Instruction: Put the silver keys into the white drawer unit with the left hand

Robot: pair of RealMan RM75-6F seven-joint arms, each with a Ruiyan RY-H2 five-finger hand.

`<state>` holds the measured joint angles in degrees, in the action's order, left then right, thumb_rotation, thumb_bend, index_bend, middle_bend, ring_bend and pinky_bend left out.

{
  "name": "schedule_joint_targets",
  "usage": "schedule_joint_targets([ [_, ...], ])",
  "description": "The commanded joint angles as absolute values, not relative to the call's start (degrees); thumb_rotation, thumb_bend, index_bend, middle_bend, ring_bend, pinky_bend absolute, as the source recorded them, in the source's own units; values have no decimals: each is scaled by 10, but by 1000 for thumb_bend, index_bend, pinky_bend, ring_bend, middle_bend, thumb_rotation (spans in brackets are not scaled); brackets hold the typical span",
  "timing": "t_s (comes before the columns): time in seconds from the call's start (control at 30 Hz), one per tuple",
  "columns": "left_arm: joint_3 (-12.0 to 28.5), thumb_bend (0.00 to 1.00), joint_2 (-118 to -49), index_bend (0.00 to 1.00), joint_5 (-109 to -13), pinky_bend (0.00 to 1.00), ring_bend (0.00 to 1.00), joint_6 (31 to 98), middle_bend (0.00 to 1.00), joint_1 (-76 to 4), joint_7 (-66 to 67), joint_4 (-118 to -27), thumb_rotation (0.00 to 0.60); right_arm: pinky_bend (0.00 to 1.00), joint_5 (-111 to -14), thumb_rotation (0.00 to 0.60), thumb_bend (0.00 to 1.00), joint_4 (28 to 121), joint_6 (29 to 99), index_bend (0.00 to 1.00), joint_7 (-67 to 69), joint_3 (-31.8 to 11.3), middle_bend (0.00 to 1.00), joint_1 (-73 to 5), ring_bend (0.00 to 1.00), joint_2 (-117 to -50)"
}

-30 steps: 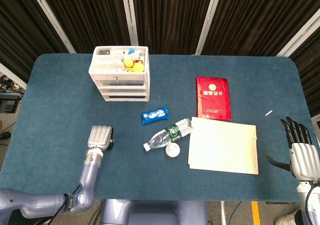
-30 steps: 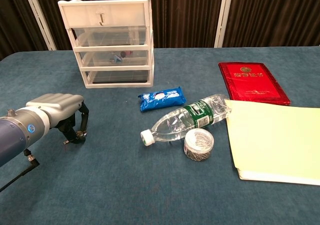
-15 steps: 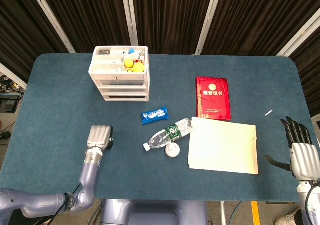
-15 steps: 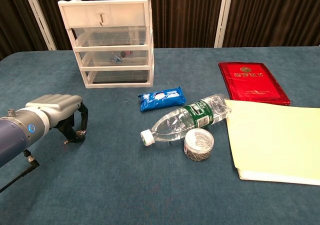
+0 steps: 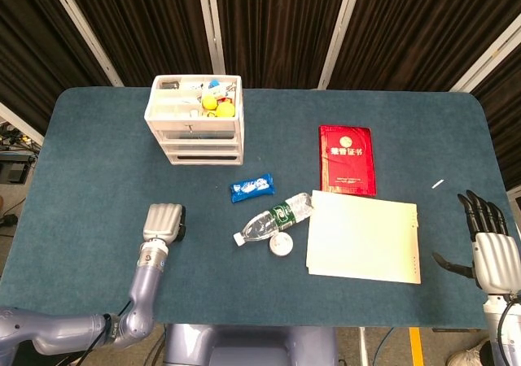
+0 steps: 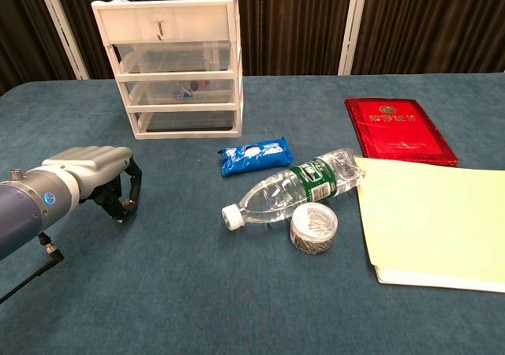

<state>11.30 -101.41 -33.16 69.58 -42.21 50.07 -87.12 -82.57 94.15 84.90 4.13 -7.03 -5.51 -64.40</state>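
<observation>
A: Two robot hands are in view. What is the left robot hand (image 6: 93, 173) doing?

B: It sits palm-down on the tabletop (image 6: 189, 292), fingers curled under over a small dark-and-silver object, apparently the silver keys (image 6: 125, 208). Whether the fingertips actually pinch them is too hidden to tell.

A: Why that posture?

B: Keys lie flat, so raking in from above is probably the only way to gather them off the cloth.

A: And the white drawer unit (image 5: 195, 120)?

B: Well apart, at the far edge, its top tray open, likely the goal.

A: Any change from half a second ago?

B: The left robot hand has edged slightly toward the unit; fingers look tucked tighter. The right robot hand (image 5: 491, 248) remains open, fingers straight, idle.
</observation>
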Motion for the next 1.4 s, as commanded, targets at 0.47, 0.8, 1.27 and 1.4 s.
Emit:
schedule_joint_targets([
  [0.47, 116, 484, -971, 581, -385, 743, 854, 707, 989, -429, 491, -925, 600, 0, -824, 600, 41, 942, 848, 0, 42, -71, 0, -55, 0, -644],
  [0.8, 127, 484, -930, 588, -422, 741, 855, 709, 989, -445, 496, -959, 600, 0, -824, 600, 41, 942, 849, 0, 41, -71, 0, -55, 0, -644],
  [1.27, 166, 478, -874, 592, -473, 741, 855, 682, 988, -495, 496, -959, 600, 0, -825, 600, 41, 942, 847, 0, 43, -71, 0, -56, 0, -644],
  [1.4, 178, 476, -864, 598, -486, 741, 855, 655, 988, -510, 467, -925, 600, 0, -824, 600, 41, 943, 846, 0, 46, -72, 0, -56, 0, -643],
])
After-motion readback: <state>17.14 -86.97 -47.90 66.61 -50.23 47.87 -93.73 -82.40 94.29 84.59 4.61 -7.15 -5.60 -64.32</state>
